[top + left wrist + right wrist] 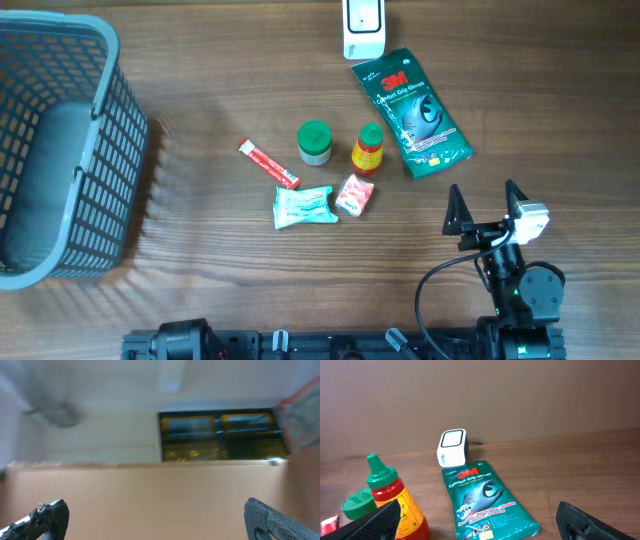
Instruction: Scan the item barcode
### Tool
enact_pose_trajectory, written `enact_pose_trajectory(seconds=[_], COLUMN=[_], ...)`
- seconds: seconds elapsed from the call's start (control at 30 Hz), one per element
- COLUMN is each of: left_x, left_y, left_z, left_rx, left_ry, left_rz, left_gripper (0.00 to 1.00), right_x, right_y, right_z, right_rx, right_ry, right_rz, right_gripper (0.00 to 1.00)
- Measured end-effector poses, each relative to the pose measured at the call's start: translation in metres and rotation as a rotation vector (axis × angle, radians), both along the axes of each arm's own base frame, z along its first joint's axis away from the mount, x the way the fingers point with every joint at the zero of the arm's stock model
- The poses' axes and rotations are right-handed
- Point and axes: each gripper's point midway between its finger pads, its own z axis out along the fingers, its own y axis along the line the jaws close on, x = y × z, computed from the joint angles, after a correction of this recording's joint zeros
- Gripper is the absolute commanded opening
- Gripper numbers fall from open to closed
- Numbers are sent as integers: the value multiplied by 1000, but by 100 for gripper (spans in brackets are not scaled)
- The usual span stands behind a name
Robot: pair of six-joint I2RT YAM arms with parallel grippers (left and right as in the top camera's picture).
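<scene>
The right gripper point(484, 192) hangs in the lower right of the overhead frame with its jaws wide apart and nothing between them. The left gripper point(159, 512), seen only in its own wrist view, is likewise spread and empty but tilted upward, away from the table. The likeliest item to scan, the glove packet point(412, 112), lies flat in the upper right, just above the right gripper and just below the scanner point(363, 25) at the top edge. The packet looks thin and slick, so a pinch from above may skid off or only crease the film. Where its barcode sits is too small to tell, so it could be shown to the scanner wrong side round. The sauce bottle point(367, 148) stands just left of the packet, with the green-lidded jar point(315, 142) beside it, and a sideways sweep could topple the bottle. Dragging the packet upward could shove the scanner out of line. Open room lies right of the packet and along the bottom of the frame. The middle is crowded around the teal pouch point(303, 206), and the basket point(60, 150) fills the left edge, well apart.
</scene>
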Motion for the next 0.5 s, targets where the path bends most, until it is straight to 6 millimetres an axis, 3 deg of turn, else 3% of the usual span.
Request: enact_pose_trajectory(seconds=[0.2,0.5], left_x=[42,90], left_y=[41,63], left_z=[-24,-60], left_rx=[-156,-205], left_ry=[81,160], left_rz=[180,301], left_gripper=[100,100], right_x=[0,0], right_y=[0,0], right_z=[0,0], right_rx=[0,0], right_ry=[0,0], right_rz=[0,0], right_gripper=[99,100])
